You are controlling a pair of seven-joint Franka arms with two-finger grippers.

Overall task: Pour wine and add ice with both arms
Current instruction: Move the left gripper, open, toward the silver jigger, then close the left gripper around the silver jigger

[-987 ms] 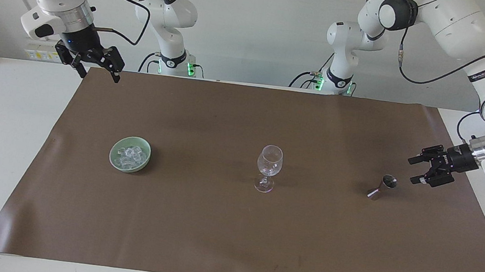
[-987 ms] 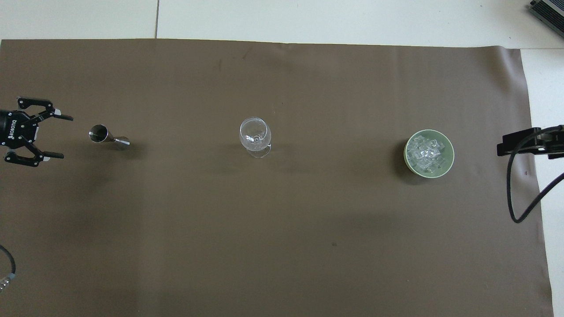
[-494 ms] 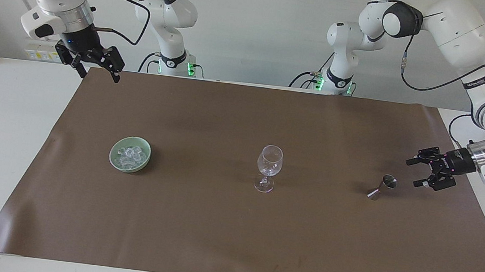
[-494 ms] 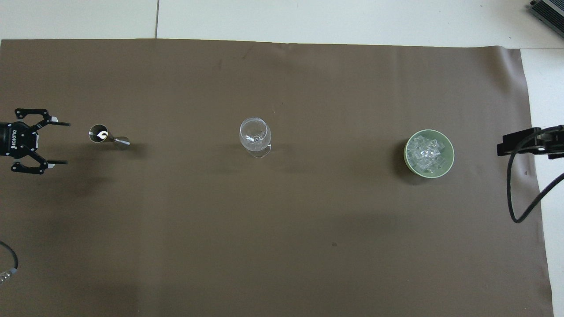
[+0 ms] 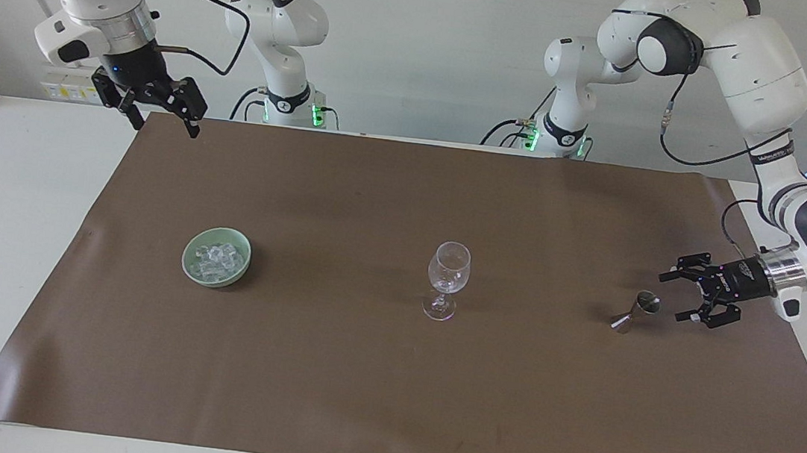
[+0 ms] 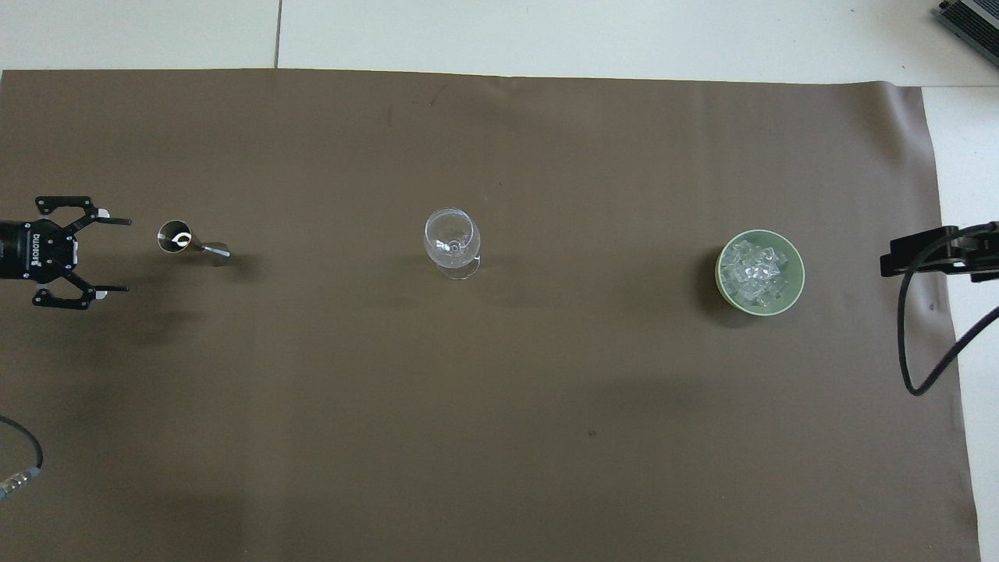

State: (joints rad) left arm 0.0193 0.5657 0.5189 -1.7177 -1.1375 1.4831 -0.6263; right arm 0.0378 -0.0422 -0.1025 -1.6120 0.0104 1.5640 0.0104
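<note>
A clear stemmed wine glass (image 5: 447,280) (image 6: 451,242) stands upright mid-mat. Toward the left arm's end a small metal jigger (image 5: 636,311) (image 6: 183,240) stands upright; no wine shows, and what the jigger holds I cannot tell. My left gripper (image 5: 672,297) (image 6: 125,256) hovers low beside the jigger, open, fingers level and pointing at it, a small gap short of touching. Toward the right arm's end a green bowl (image 5: 214,282) (image 6: 720,275) holds the heap of ice (image 5: 218,259) (image 6: 753,269). My right gripper (image 5: 166,128) waits open and high over the middle of the mat's end edge.
A brown mat (image 5: 357,387) covers most of the white table, with bare white strips at both ends. A black cable (image 6: 921,343) loops from the right arm over the mat's edge beside the bowl. A dark device (image 6: 972,19) sits at the table corner.
The left gripper has sunk lower and slid closer to the jigger, its wrist turning so the fingers lie level. The right arm, glass, bowl and jigger have not moved.
</note>
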